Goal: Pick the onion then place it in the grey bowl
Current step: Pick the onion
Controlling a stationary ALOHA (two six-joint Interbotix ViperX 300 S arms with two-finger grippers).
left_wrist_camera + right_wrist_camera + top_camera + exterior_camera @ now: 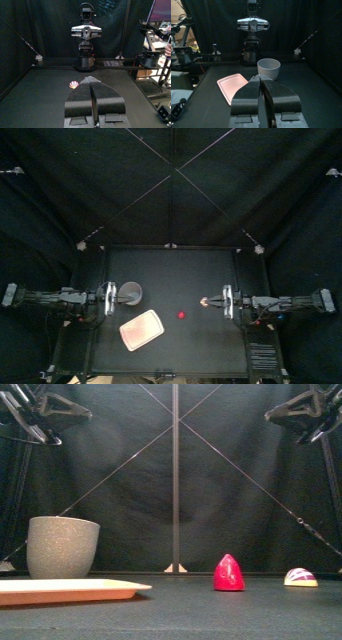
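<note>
Standing on the left half of the tabletop (187, 268), the grey bowl (134, 293) is sitting upright with its mouth open to the top. From the right wrist view it is showing only grey inner wall near the rim, and its floor is hidden. The pink tray (140, 333) is lying flat just in front of the bowl, toward the front edge, and its surface is showing plain pink.

The onion (205, 304), a small white and purple piece, is resting on the tabletop right of the middle, well apart from the bowl. A red toy (182, 315) with a pointed top is standing between the onion and the tray, a little nearer the front. Its kind is hard to make out. In the left wrist view it is not showing, and the onion is peeking out beside the closed jaws.

The left tool (118, 296) is hanging high above the bowl, and it is not touching the bowl's wall. Its jaws are pressing together with only a thin seam between them, gripping nothing. The right tool (217, 303) is pointing at the onion from the right, near it. Its jaws are likewise clenched on nothing.
</note>
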